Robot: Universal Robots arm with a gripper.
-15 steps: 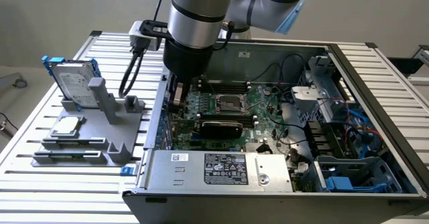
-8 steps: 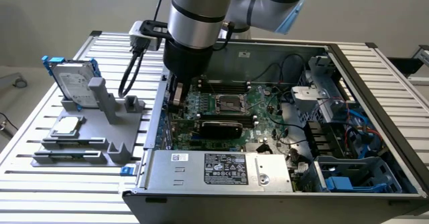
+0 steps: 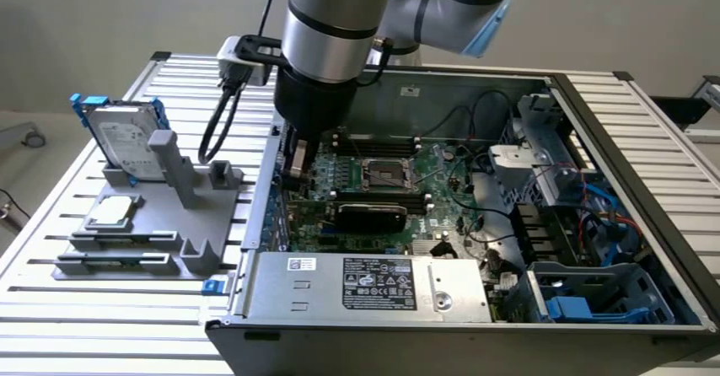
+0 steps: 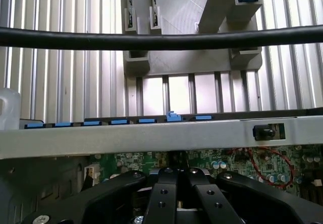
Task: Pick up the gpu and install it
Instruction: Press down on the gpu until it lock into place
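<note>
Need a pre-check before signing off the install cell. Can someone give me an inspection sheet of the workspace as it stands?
Surface: slatted aluminium table, carrying an open computer case.
Job's things: gpu appears to stand on the motherboard inside the case, black cover facing the camera.
Clutter: grey fixture at the exterior view's left of the case, holding a hard drive in a blue frame and a processor chip.
Grippers: gripper shut, low inside the case at the motherboard's edge, apart from the gpu.
Cables: black cable loops from the wrist; loose wiring inside the case.
Surroundings: plain wall behind; no person seen.
</note>
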